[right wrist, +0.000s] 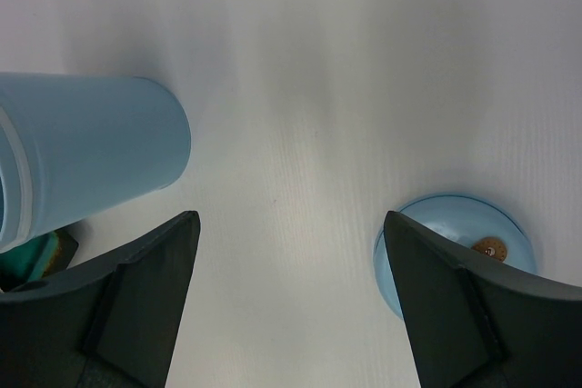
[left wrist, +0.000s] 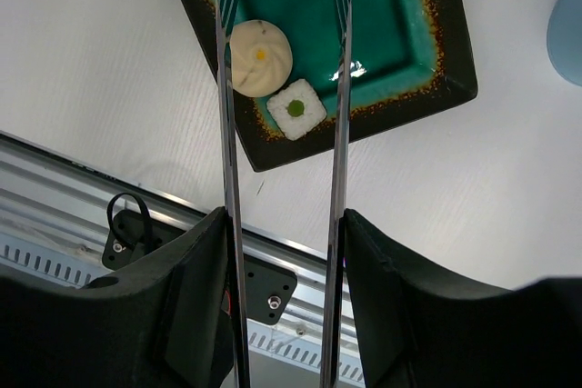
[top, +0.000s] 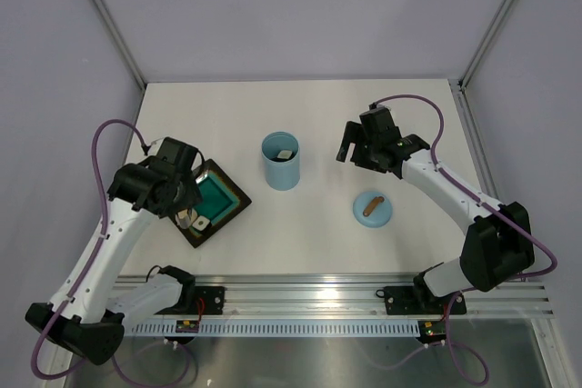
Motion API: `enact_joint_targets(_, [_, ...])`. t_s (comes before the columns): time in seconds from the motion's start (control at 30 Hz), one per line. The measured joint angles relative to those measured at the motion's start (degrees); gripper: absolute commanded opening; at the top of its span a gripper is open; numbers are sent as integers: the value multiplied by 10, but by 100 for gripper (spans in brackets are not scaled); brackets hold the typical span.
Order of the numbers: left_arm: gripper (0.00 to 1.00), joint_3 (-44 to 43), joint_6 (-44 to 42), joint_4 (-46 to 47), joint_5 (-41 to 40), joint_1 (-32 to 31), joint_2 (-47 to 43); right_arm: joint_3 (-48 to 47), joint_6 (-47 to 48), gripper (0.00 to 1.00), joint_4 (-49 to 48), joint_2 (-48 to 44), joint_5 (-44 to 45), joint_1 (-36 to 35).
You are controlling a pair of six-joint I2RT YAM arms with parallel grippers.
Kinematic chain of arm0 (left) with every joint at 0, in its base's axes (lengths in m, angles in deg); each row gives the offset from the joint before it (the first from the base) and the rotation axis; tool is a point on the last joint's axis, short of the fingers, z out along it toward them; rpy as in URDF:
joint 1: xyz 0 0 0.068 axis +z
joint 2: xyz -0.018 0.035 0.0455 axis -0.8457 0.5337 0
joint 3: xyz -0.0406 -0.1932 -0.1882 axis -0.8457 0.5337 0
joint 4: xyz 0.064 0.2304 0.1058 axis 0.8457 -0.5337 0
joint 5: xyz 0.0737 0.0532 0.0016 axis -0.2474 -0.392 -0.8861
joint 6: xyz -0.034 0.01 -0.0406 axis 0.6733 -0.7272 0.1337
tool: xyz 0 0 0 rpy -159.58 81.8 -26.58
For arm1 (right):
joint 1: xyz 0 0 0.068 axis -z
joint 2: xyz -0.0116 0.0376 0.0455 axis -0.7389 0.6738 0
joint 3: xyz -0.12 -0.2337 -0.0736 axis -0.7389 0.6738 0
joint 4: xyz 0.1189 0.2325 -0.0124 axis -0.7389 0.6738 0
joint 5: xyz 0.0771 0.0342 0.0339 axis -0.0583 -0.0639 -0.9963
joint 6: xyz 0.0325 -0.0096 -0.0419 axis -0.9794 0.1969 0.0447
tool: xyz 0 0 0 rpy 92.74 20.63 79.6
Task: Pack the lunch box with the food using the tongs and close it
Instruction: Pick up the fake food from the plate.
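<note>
My left gripper [left wrist: 285,215] is shut on the tongs [left wrist: 226,134], one slim metal arm against each finger. The tongs stand spread, their tips over the dark tray with a teal inside [left wrist: 400,34]. Two pieces of food lie near the tray's corner: a round beige disc [left wrist: 259,57] and a white square with a green centre [left wrist: 296,109]. The disc lies below the left tong arm. The light blue lunch box [top: 281,161] stands upright and uncovered with a piece inside. Its lid [top: 372,209] with a brown handle lies flat to the right. My right gripper [top: 350,144] is open and empty above the table.
In the right wrist view the lunch box [right wrist: 82,152] is at the left and the lid [right wrist: 455,233] at the lower right, with bare table under the right gripper [right wrist: 289,224]. A metal rail [top: 300,293] runs along the near edge.
</note>
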State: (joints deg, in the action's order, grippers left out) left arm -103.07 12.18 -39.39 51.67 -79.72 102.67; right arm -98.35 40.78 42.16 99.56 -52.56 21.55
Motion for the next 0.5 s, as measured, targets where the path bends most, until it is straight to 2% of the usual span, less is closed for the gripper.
enact_joint_targets(0.5, [53,45,4,0,13,0,-18,0,0,90,-10,4,-15,0])
